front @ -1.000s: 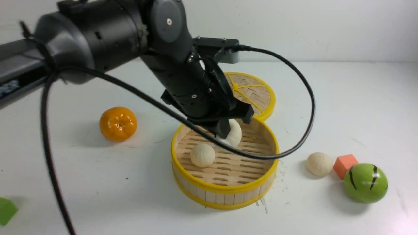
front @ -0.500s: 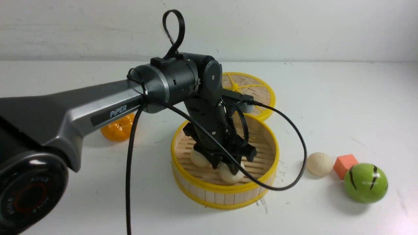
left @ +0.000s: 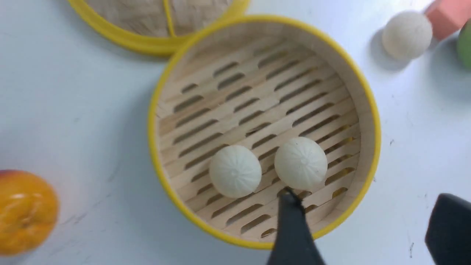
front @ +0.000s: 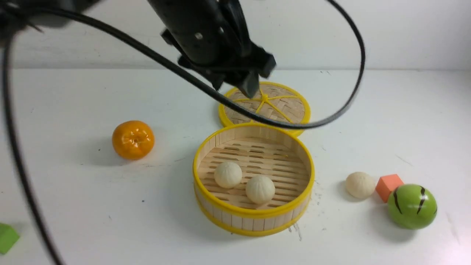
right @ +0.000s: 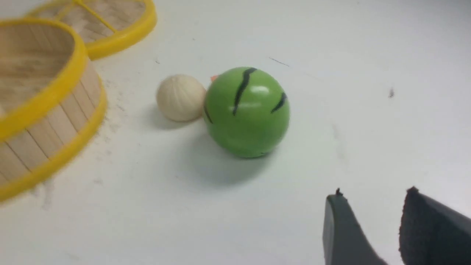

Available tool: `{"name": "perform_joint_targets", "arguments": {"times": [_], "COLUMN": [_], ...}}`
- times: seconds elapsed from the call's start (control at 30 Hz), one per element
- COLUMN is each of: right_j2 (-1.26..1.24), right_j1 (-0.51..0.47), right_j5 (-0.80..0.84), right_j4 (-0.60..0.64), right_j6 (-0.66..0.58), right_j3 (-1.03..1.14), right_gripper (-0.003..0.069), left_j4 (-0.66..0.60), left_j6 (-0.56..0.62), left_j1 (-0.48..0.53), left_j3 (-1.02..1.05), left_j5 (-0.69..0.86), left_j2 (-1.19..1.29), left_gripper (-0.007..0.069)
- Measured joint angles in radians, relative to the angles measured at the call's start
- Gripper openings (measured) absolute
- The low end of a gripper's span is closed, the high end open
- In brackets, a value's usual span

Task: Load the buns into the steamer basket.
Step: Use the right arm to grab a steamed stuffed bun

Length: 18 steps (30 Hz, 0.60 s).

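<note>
The steamer basket (front: 254, 214) stands mid-table and holds two cream buns, one (front: 228, 175) beside the other (front: 260, 188). They also show in the left wrist view (left: 235, 171) (left: 301, 163), inside the basket (left: 152, 121). A third bun (front: 360, 185) lies on the table right of the basket, next to the green striped ball; it shows in the right wrist view too (right: 180, 97). My left gripper (front: 257, 79) hangs high above the basket's far side, open and empty (left: 368, 209). My right gripper (right: 373, 195) is open and empty, low over the table near the green ball; it is out of the front view.
The flat woven lid (front: 265, 105) lies just behind the basket. An orange (front: 133, 140) sits to the left. A green striped ball (front: 411, 206) and an orange-red block (front: 389, 186) crowd the third bun. A green block (front: 6, 237) lies at the near left edge. The left arm's cable loops above the basket.
My left gripper lowered the second bun into the basket, let it go beside the first, and rose high and open. The third bun has not moved.
</note>
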Motion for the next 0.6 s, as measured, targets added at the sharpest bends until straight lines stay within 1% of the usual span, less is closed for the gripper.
{"name": "perform_joint_targets", "arguments": {"times": [0.07,0.1,0.13,0.17,0.2,0.27,0.4,0.5,0.57,0.6], "right_j2": [0.0,0.0,0.0,0.0,0.0,0.0,0.0,0.0,0.0,0.0], "right_j1": [0.0,0.0,0.0,0.0,0.0,0.0,0.0,0.0,0.0,0.0], "right_j5": [-0.034,-0.035,-0.045,-0.05,-0.053,-0.058,-0.061,-0.063,-0.065,-0.066], "right_j4": [0.215,0.253,0.378,0.457,0.509,0.591,0.593,0.55,0.54,0.531], "right_j6": [0.175,0.188,0.294,0.348,0.383,0.429,0.417,0.324,0.279,0.213], "right_j3": [0.007,0.007,0.007,0.007,0.007,0.007,0.007,0.007,0.007,0.003], "right_gripper": [0.0239,0.0239,0.0239,0.0239,0.0239,0.0239,0.0239,0.0239,0.0239,0.0239], "left_j4": [0.041,0.049,0.057,0.06,0.061,0.061,0.061,0.063,0.063,0.063], "left_j6": [-0.042,-0.051,-0.065,-0.072,-0.075,-0.078,-0.08,-0.085,-0.094,-0.113], "left_j1": [0.0,0.0,0.0,0.0,0.0,0.0,0.0,0.0,0.0,0.0], "left_j3": [0.0,0.002,0.019,0.033,0.058,0.128,0.317,0.524,0.606,0.714], "left_j5": [0.002,0.002,0.002,0.002,0.002,0.002,0.002,0.001,-0.008,-0.046], "left_j2": [-0.087,-0.099,-0.148,-0.173,-0.204,-0.268,-0.392,-0.528,-0.586,-0.667], "left_gripper": [0.0257,0.0234,0.0143,0.0099,0.0047,-0.0014,-0.0014,-0.0014,-0.0014,-0.0014]}}
